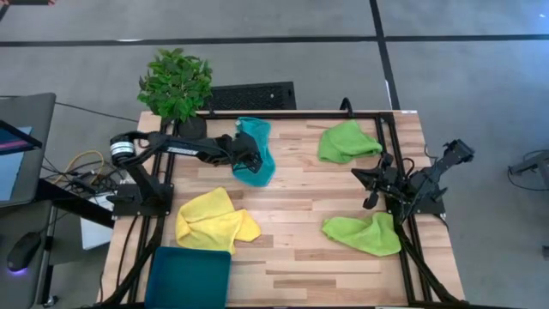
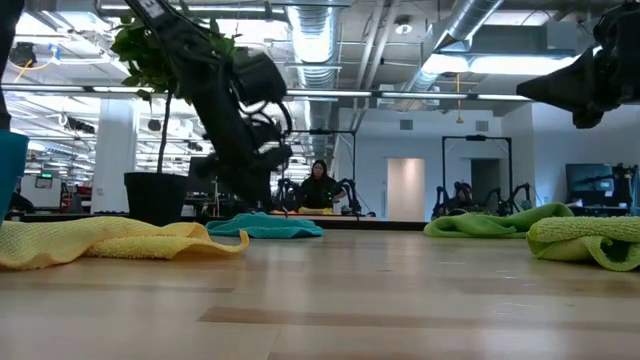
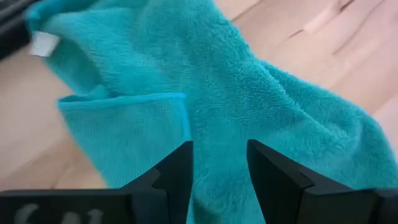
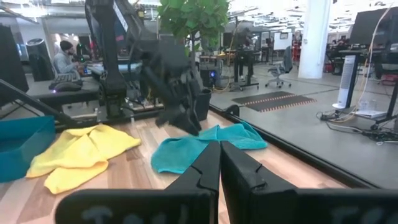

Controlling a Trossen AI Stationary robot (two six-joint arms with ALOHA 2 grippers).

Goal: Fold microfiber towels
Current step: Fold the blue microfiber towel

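A crumpled teal towel (image 1: pixel 255 150) (image 3: pixel 249 81) lies on the wooden table at the far left, one hemmed corner folded over on top. My left gripper (image 1: pixel 247 159) (image 3: pixel 219 155) slants down just above the towel's middle, open, with teal cloth showing through the gap; in the right wrist view its fingertips (image 4: pixel 189 129) seem just clear of the cloth. A yellow towel (image 1: pixel 214 219) lies crumpled at the near left. Two lime green towels (image 1: pixel 347 142) (image 1: pixel 364 233) lie at the right. My right gripper (image 4: pixel 219 155) waits shut and level at the right edge (image 1: pixel 371 184).
A dark teal tray (image 1: pixel 189 275) sits at the near left corner. A potted plant (image 1: pixel 176 86) stands at the far left corner, behind the left arm. Bare wood (image 1: pixel 300 197) lies in the middle between the towels. A person sits at a desk in the room beyond (image 2: pixel 318 185).
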